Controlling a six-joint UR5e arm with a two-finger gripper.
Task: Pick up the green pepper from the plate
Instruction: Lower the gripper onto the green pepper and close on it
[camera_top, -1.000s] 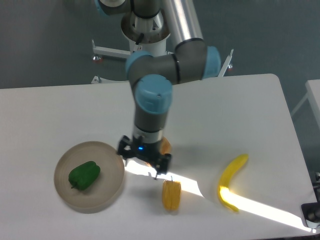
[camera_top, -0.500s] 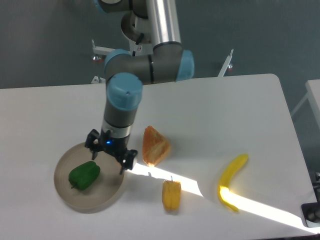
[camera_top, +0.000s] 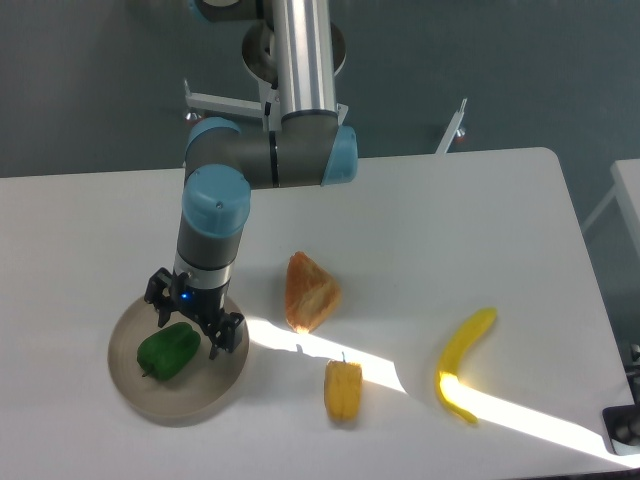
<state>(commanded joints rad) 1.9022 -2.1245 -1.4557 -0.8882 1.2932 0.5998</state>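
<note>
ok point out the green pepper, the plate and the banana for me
green pepper (camera_top: 168, 351), fixed camera view, middle of its glossy body
plate (camera_top: 192, 410), fixed camera view, bare front rim
banana (camera_top: 461, 364), fixed camera view, middle of its curve

I see a white desk (camera_top: 450, 220) with rounded corners and a bright stripe of sunlight across its near side. Lying on it: the plate (camera_top: 135, 385) at the left, an orange wedge (camera_top: 309, 291) near the middle, a yellow pepper (camera_top: 343, 391) just below that, and a banana (camera_top: 462, 364) to the right.
</note>
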